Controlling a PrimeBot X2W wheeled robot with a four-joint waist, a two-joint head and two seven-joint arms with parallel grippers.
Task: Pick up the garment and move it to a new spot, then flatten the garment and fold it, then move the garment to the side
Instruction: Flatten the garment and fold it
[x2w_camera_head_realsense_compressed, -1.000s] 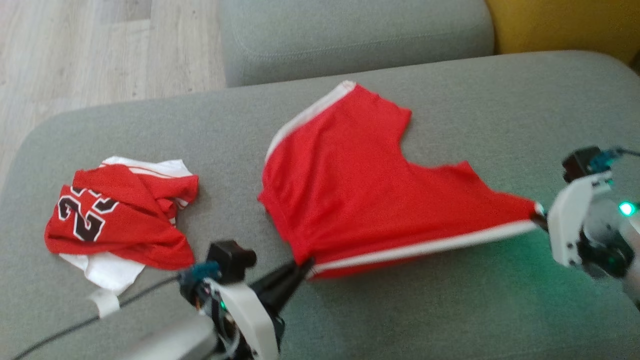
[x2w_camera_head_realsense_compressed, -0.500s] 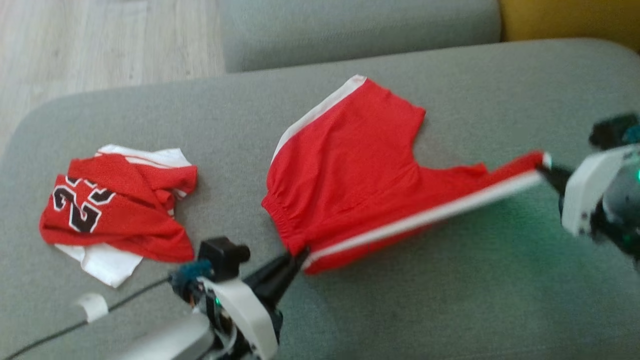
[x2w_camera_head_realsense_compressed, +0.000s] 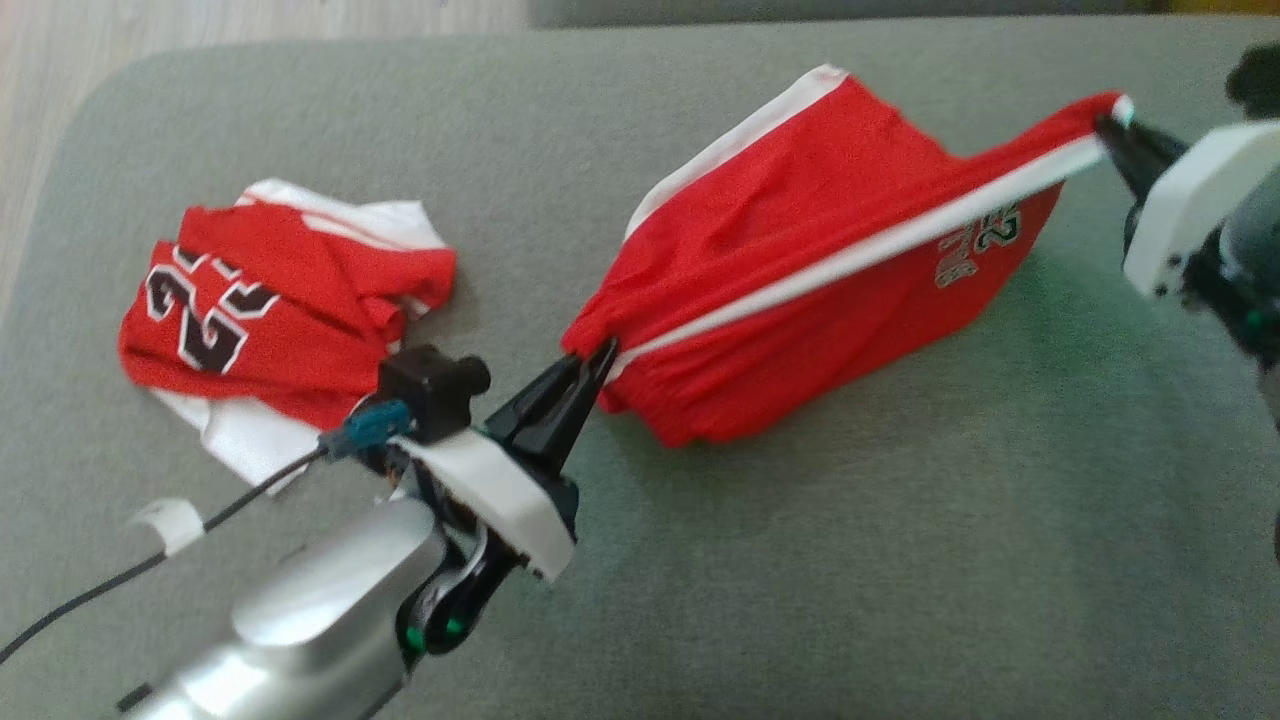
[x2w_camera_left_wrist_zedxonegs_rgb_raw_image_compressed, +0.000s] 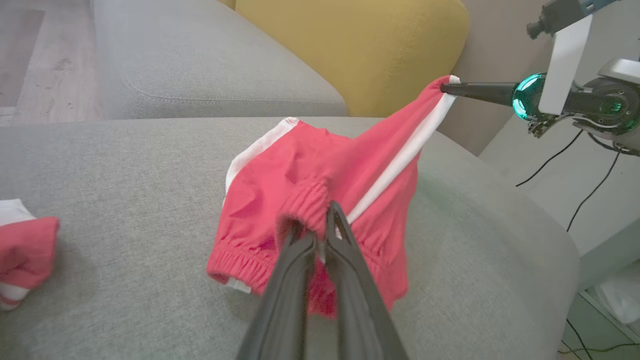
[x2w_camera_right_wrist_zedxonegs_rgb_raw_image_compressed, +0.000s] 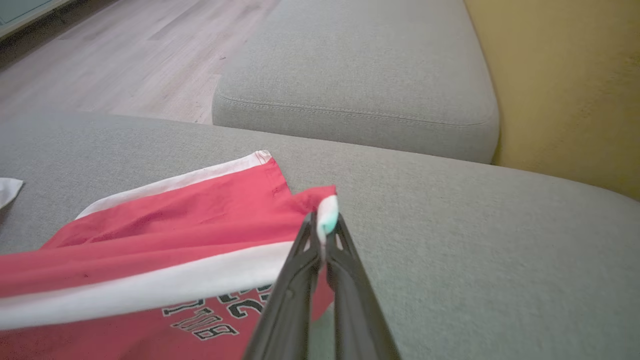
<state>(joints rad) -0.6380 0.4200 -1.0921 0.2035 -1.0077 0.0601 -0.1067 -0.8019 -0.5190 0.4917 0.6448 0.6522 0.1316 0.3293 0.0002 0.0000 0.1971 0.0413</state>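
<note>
Red shorts with white side stripes (x2w_camera_head_realsense_compressed: 800, 270) hang stretched between both grippers above the grey couch cushion (x2w_camera_head_realsense_compressed: 800, 560). My left gripper (x2w_camera_head_realsense_compressed: 603, 352) is shut on the elastic waistband (x2w_camera_left_wrist_zedxonegs_rgb_raw_image_compressed: 310, 200) at the lower left of the shorts. At the upper right my right gripper (x2w_camera_head_realsense_compressed: 1105, 122) is shut on a leg hem corner (x2w_camera_right_wrist_zedxonegs_rgb_raw_image_compressed: 327, 210), lifted higher than the waistband. The near leg hangs down from its raised side stripe, and its printed number (x2w_camera_head_realsense_compressed: 985, 240) faces me. The far leg's white-striped edge (x2w_camera_right_wrist_zedxonegs_rgb_raw_image_compressed: 200, 177) still rests on the cushion.
A crumpled red and white jersey with a black number (x2w_camera_head_realsense_compressed: 280, 320) lies on the cushion to the left. A second grey cushion (x2w_camera_right_wrist_zedxonegs_rgb_raw_image_compressed: 360, 75) and a yellow cushion (x2w_camera_left_wrist_zedxonegs_rgb_raw_image_compressed: 350, 45) stand behind. Wooden floor (x2w_camera_right_wrist_zedxonegs_rgb_raw_image_compressed: 125, 55) lies beyond the couch's left edge.
The head camera has tilted, shifting the whole picture. Both grippers have raised the near side stripe, the right one further, lifting the near leg so its printed side hangs below the stripe and shows.
</note>
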